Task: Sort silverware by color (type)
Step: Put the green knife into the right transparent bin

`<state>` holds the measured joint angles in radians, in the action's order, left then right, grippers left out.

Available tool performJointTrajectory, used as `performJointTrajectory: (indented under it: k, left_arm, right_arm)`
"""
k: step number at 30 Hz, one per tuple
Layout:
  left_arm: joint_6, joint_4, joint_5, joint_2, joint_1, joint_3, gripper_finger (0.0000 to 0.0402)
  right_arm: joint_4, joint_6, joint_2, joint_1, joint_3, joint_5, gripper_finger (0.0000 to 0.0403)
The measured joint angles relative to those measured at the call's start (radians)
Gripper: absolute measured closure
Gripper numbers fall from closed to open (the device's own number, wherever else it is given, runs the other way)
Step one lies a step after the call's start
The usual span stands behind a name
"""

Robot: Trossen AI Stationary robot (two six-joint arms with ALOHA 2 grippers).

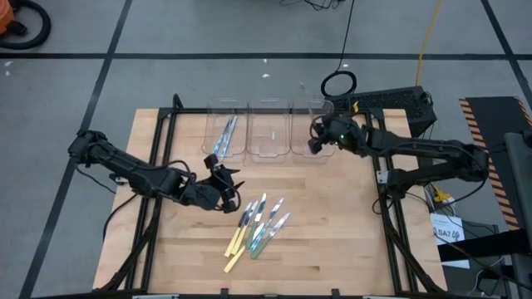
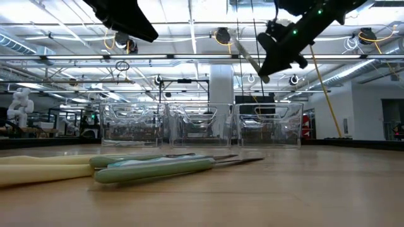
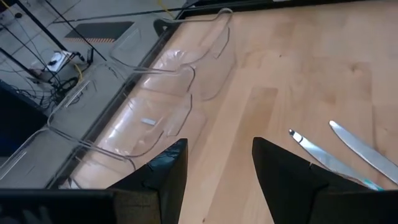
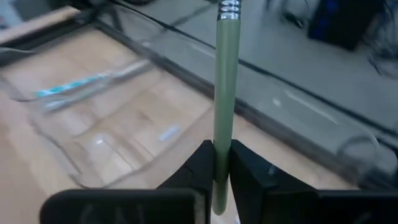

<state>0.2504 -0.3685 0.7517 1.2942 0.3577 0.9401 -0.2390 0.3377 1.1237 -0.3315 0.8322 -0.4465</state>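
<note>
Several utensils of the silverware (image 1: 258, 226), with green and pale yellow handles, lie in a loose pile on the wooden table (image 1: 332, 241) near its middle; the low view shows them close up (image 2: 151, 168). Two blue-handled ones (image 1: 224, 134) lie in the left of three clear bins. My left gripper (image 1: 226, 188) hovers open just left of the pile, and two silvery blades (image 3: 348, 149) show past its fingers (image 3: 155, 180). My right gripper (image 1: 318, 143) is shut on a green-handled utensil (image 4: 225, 93) above the right bin (image 1: 312, 126). My right gripper pinches the green handle (image 4: 222, 140) between its two fingers, toward the handle's free end. The handle runs on forward past the fingertips to a silvery collar (image 4: 229, 9). The utensil (image 2: 247, 58) is lifted clear, slanting in the air above the bins.
The three clear bins (image 2: 202, 125) stand side by side along the table's far edge; the middle one (image 1: 268, 133) shows nothing inside. Bare wood lies between the bins and the pile and to the pile's right. Black frame rails (image 1: 158, 166) run along the table's sides.
</note>
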Motion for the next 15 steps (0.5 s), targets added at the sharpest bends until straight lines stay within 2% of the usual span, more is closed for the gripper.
performJointTrajectory:
  k: [3, 15]
  left_arm:
    - [-0.020, 0.025, 0.000, 0.000, -0.014, 0.000, 0.0213]
    - [-0.065, 0.077, -0.004, 0.000, -0.065, 0.000, 0.0213]
  right_arm:
    - [-0.031, 0.049, 0.015, -0.024, 0.000, -0.003, 0.0381]
    - [-0.116, 0.129, 0.164, -0.078, 0.000, -0.005, 0.0376]
